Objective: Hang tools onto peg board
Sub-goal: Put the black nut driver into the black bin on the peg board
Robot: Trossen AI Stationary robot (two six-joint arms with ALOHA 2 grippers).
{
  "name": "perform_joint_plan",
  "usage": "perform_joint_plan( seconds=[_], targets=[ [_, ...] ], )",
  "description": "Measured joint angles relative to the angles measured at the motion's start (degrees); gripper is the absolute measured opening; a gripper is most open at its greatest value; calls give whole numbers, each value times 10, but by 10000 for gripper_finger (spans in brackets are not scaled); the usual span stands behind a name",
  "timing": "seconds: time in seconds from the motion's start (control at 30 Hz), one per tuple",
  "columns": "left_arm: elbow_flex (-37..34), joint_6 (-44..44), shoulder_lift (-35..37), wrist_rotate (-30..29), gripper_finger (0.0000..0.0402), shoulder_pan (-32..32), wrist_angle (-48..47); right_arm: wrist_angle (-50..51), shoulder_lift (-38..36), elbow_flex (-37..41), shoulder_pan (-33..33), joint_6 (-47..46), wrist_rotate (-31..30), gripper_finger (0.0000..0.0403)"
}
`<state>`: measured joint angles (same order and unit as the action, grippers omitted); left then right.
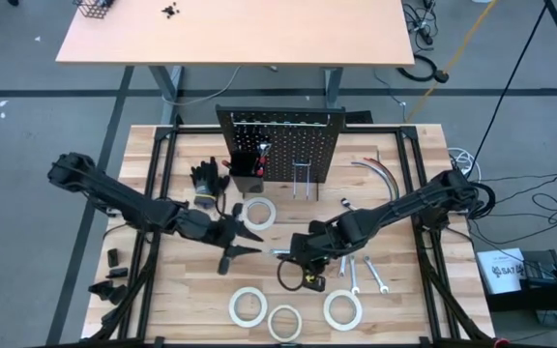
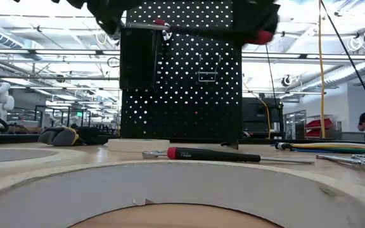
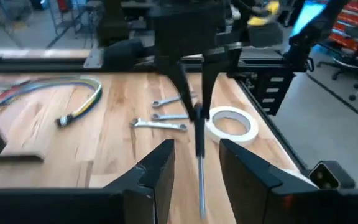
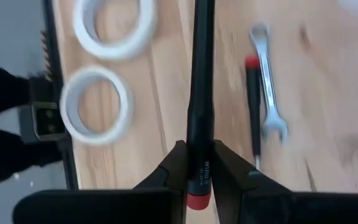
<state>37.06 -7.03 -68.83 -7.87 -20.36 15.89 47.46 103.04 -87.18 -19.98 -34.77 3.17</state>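
Observation:
My right gripper [image 1: 296, 253] is shut on a black-handled screwdriver [image 4: 201, 93] with a red end cap, held above the table's middle. Its silver shaft [image 3: 201, 183] points toward my left gripper [image 3: 197, 168]. That gripper is open, with a finger on each side of the shaft, and I see no touch. The peg board [image 1: 278, 145] stands upright at the far middle. Several white tape rolls [image 1: 257, 213] [image 1: 341, 309], three wrenches [image 1: 364, 275] and a second screwdriver [image 2: 214, 154] lie flat on the table. My right gripper pinches the screwdriver's black handle [image 4: 201, 163] between its two fingers, just short of the red end cap [image 4: 197, 200]. The fingers come slanting down from the table's right and lie across the handle. The screwdriver is lifted clear of the table, its shaft toward the table's left.
Black gloves [image 1: 206, 184] lie left of the peg board, and curved hoses [image 1: 380, 174] lie to its right. A wrench [image 4: 269, 87] and a thin screwdriver [image 4: 252, 106] lie side by side below my right gripper. The table's dark frame rails [image 1: 153, 193] run along both sides.

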Motion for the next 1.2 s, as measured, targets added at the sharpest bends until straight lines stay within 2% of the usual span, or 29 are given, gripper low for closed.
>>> perform_joint_plan(
  seconds=[0.07, 0.23, 0.33, 0.47, 0.6, 0.7, 0.8, 0.93, 1.2],
  targets=[
    [0, -25, 25, 14, 129, 7, -29, 18, 0, 0, -3, -3, -3, 35],
    [-16, -60, 96, 60, 129, 33, -108, 56, 0, 0, -21, -4, -84, 35],
    [-62, -82, 138, 59, 129, 43, -89, 51, -1, 0, -27, -4, -94, 35],
    [-141, -118, 176, 57, 129, 45, 72, 17, -5, 0, -34, -2, -160, 35],
    [-226, -154, 167, 30, 129, 45, 285, -40, -15, 0, -42, 5, -227, 35],
    [-266, -178, 146, 11, 129, 44, 410, -124, -24, 0, -42, 9, -273, 35],
    [-265, -176, 126, 8, 129, 41, 469, -238, -29, 0, -38, 33, -311, 35],
    [-233, -150, 93, 9, 129, 40, 469, -360, -29, -1, -28, 84, -313, 35],
    [-150, -48, 43, 16, 129, 33, 472, -379, -29, -1, -5, 103, -299, 35]
  ],
)
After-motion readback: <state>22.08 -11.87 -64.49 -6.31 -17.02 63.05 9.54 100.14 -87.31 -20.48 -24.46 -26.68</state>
